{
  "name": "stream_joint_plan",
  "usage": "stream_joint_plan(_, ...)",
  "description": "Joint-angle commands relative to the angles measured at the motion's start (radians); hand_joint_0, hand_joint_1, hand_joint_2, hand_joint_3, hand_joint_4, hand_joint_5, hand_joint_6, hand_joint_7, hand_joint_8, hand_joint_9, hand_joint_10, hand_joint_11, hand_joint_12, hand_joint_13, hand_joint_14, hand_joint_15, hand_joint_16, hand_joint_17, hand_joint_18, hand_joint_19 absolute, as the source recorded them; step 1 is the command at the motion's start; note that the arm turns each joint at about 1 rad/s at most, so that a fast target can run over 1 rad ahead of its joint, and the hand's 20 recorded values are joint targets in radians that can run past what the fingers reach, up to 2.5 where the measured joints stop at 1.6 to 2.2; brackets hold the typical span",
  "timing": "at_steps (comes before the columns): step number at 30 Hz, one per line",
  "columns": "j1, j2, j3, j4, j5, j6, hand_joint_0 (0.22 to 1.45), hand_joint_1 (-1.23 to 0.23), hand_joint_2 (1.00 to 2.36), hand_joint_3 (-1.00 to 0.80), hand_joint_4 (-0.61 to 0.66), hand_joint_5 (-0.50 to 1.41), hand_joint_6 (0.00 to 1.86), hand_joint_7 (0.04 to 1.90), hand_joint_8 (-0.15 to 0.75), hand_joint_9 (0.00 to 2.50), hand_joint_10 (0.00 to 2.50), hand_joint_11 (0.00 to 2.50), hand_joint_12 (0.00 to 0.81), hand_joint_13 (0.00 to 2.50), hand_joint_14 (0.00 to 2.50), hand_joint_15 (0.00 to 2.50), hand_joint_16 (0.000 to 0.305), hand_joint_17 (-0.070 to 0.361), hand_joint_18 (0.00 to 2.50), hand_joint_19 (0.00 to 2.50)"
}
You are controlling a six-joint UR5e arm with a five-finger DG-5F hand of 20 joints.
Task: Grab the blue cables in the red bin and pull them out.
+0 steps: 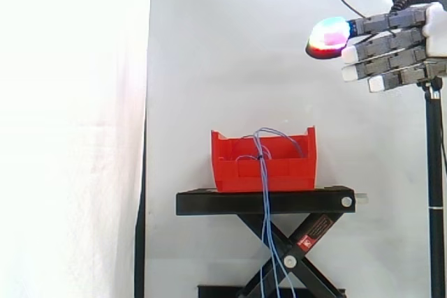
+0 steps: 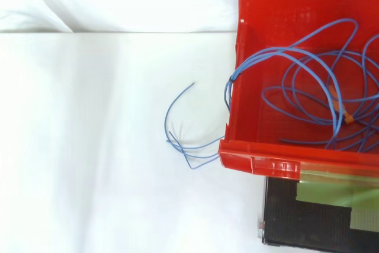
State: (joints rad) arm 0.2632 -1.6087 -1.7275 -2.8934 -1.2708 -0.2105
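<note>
The cables (image 1: pixel 265 200) are lying looped in the bin (image 1: pixel 230 172), with strands hanging over its wall toward 6 o'clock past the stand (image 1: pixel 209 204), while the hand (image 1: pixel 391 47) is hovering well apart at 2 o'clock, fingers straight, holding nothing.

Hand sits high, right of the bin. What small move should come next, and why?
Probably lower the hand down toward the red bin. Its fingers are straight and hold nothing, well above the bin, while the blue cables lie coiled inside, some strands hanging over its wall past the black stand.
</note>
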Motion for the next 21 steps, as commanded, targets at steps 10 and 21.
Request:
stream_joint_plan(10, 0.007, 0.001, 0.0, -0.015, -0.004, -0.076, 0.74, -0.64, 1.0, -1.0, 0.19, 0.27, 0.01, 0.17, 0.251, 0.36, 0.01, 0.21, 0.333, 0.21, 0.01, 0.36, 0.045, 0.102, 0.2, 0.63)
stream_joint_plan(21, 0.007, 0.001, 0.0, -0.017, -0.002, -0.082, 0.74, -0.64, 1.0, -1.0, 0.19, 0.27, 0.01, 0.17, 0.251, 0.36, 0.01, 0.22, 0.333, 0.21, 0.01, 0.36, 0.045, 0.102, 0.21, 0.63)
